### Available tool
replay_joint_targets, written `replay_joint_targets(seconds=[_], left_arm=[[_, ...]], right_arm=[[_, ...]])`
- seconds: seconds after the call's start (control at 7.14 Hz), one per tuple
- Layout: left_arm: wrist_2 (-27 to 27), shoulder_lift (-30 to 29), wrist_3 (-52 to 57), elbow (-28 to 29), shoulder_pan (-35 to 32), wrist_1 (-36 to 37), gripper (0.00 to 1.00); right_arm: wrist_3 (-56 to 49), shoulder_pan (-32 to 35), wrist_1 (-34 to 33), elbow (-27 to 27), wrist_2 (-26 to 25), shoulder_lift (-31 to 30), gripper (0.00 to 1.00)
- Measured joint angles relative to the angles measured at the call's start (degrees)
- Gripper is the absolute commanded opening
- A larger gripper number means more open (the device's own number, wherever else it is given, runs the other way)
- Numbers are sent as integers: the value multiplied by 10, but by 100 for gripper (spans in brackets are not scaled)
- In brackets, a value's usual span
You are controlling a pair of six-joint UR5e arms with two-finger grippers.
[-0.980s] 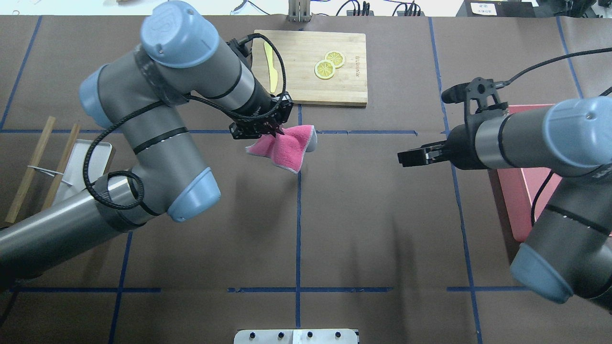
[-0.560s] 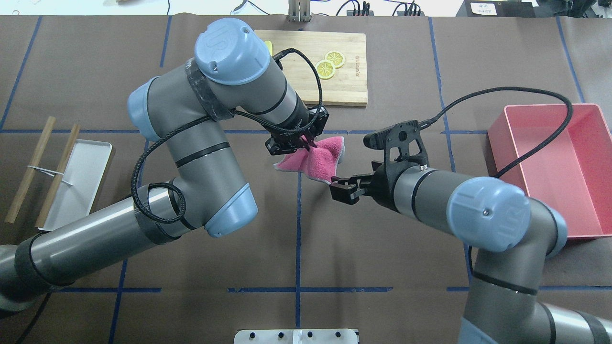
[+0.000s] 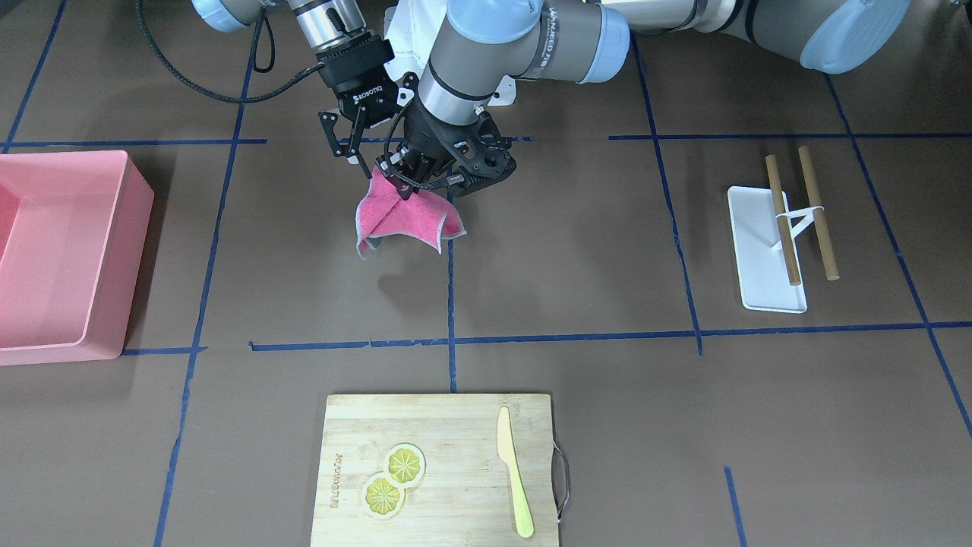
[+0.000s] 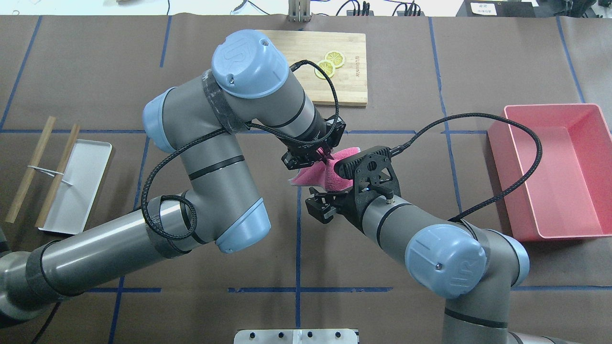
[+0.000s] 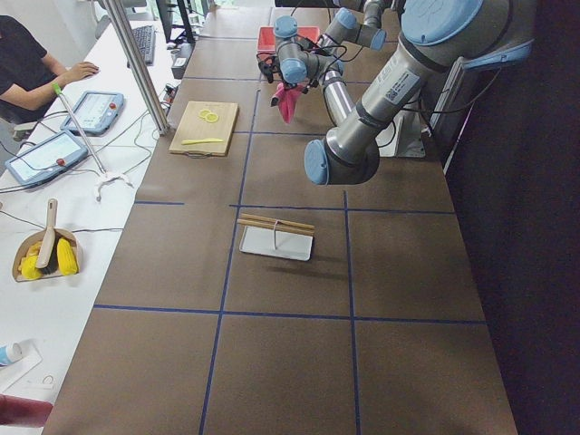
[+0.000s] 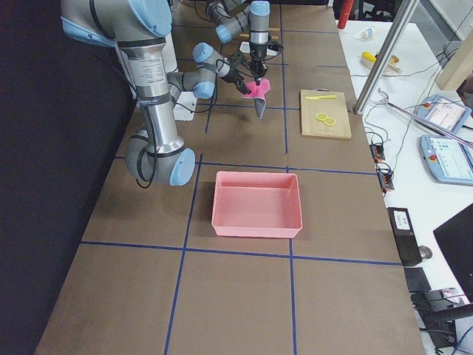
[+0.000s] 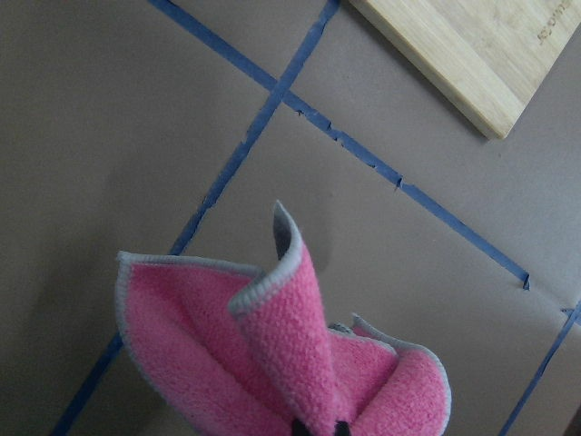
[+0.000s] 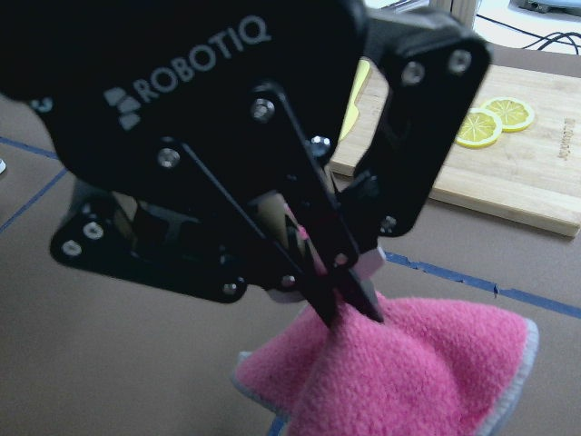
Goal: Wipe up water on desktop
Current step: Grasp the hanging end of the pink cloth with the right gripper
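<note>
The desktop (image 4: pixel 382 119) is a dark-brown surface with blue tape lines; no water shows on it. My left gripper (image 4: pixel 326 157) is shut on a pink cloth (image 4: pixel 306 175) and holds it by a pinched middle above the table centre, its corners hanging down. The cloth (image 3: pixel 402 213) also shows in the front view under the left gripper (image 3: pixel 402 186), and in the left wrist view (image 7: pixel 272 363). My right gripper (image 4: pixel 315 203) is open and empty, close beside the cloth on the robot's side. The right wrist view shows the left gripper (image 8: pixel 349 304) pinching the cloth (image 8: pixel 408 372).
A bamboo cutting board (image 4: pixel 349 81) with lemon slices (image 4: pixel 334 58) and a yellow knife (image 3: pixel 515 471) lies at the far side. A pink bin (image 4: pixel 554 167) stands at the right. A white tray (image 4: pixel 76 181) with wooden sticks (image 4: pixel 28 172) lies at the left.
My left gripper carried the pink cloth rightward and toward the robot. My right arm swung in from the right and now sits close beside the cloth, uncovering the pink bin.
</note>
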Motion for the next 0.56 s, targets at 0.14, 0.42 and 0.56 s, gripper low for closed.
replay_joint_targets(seconds=[0.14, 0.42, 0.56], left_arm=[[-1, 0, -4, -5, 4, 0, 0], [-2, 2, -12, -15, 12, 1, 0], [-2, 2, -14, -18, 16, 1, 1]], right_arm=[[0, -1, 0, -3, -12, 2, 97], [-1, -2, 0, -8, -28, 2, 83], [-1, -3, 0, -10, -35, 2, 57]])
